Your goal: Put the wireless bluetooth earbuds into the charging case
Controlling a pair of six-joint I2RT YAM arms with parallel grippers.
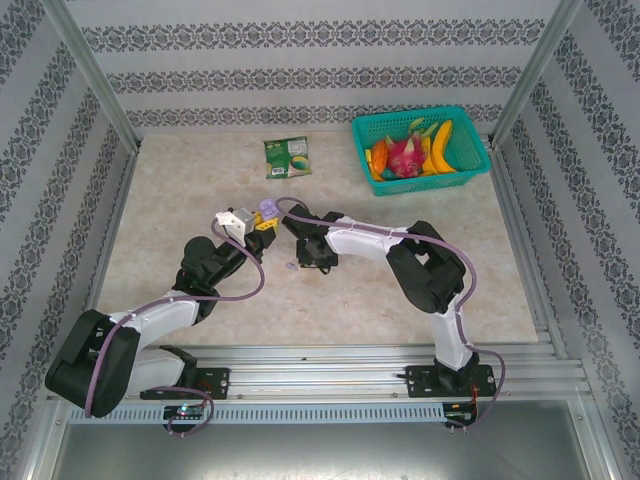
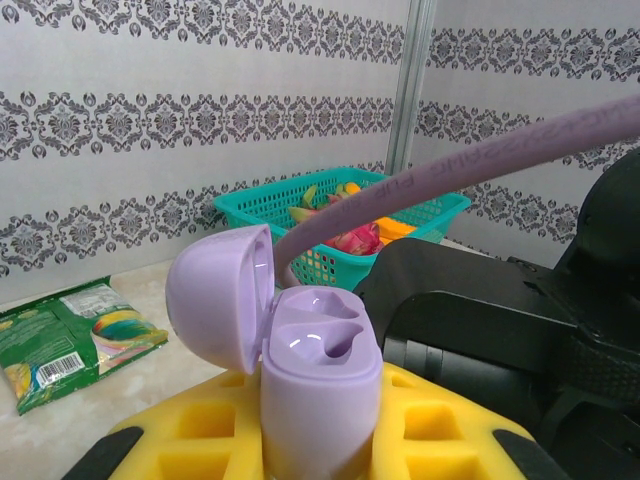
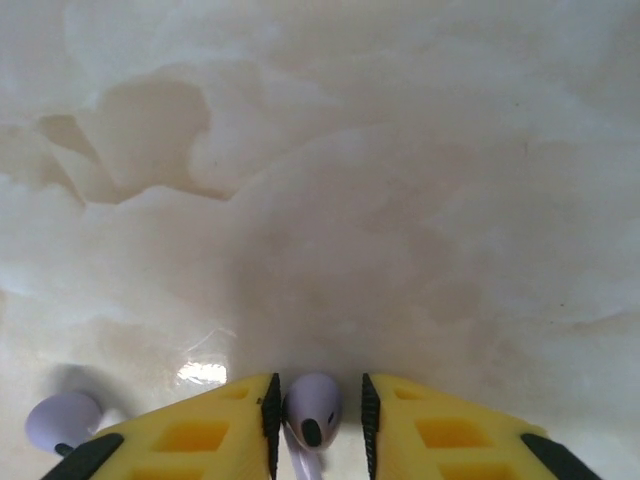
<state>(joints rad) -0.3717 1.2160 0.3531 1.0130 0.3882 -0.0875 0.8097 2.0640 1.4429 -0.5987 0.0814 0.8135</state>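
Observation:
My left gripper is shut on the lavender charging case, holding it upright above the table with its lid swung open to the left. Both sockets in the case are bare. From above, the case sits at the left fingertips. My right gripper is down at the tabletop, open, with a lavender earbud between its pads. The left pad touches the earbud and a small gap shows on the right. A second lavender earbud lies on the table just left of the fingers.
A teal basket of fruit stands at the back right. A green snack packet lies at the back middle. The right arm's black body sits close beside the case, and a purple cable crosses above it.

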